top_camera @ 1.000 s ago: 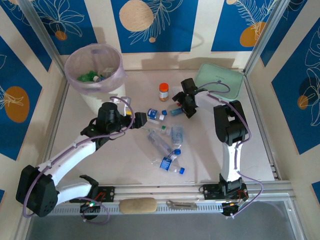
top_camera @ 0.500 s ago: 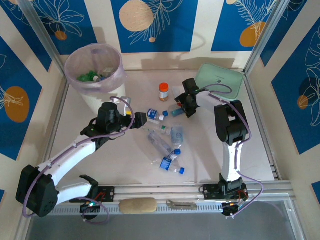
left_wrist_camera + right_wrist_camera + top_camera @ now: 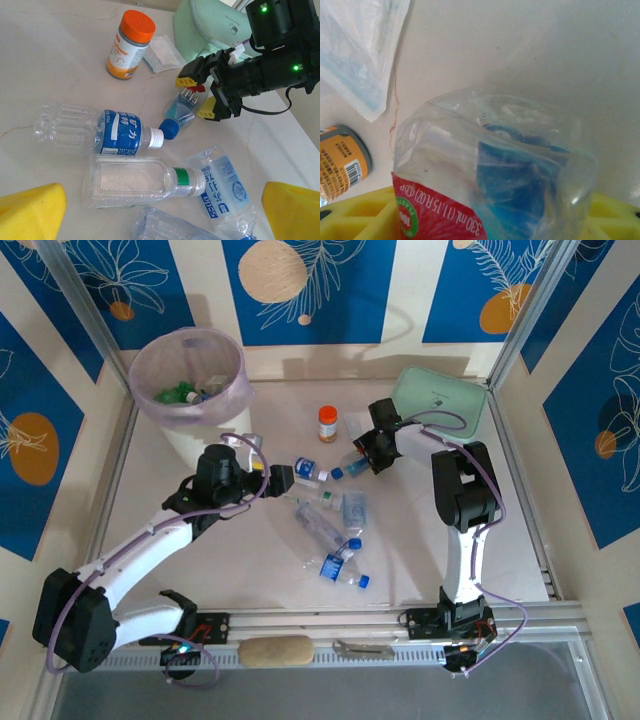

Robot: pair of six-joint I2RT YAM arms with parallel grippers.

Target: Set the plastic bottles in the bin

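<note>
Top camera looks down on the whole table (image 3: 525, 525). Both wrist cameras share the orange-capped jar (image 3: 130, 46): left mid-range, right very close.

Surface (image 3: 400, 540) pale pinkish beige. Bin (image 3: 187, 365) white, pink see-through liner. Tray (image 3: 440, 395) mint green. Jar (image 3: 129, 46): orange cap and body, white label. Bottles (image 3: 117, 135) clear, mostly blue labels, white print. Red-label bottle (image 3: 490, 150): white lettering, green badge, blue cap. Left fingers (image 3: 30, 210), right fingers (image 3: 355, 220) yellow. Walls (image 3: 340, 300) blue and cream, white leaf outlines, orange and cream discs.
</note>
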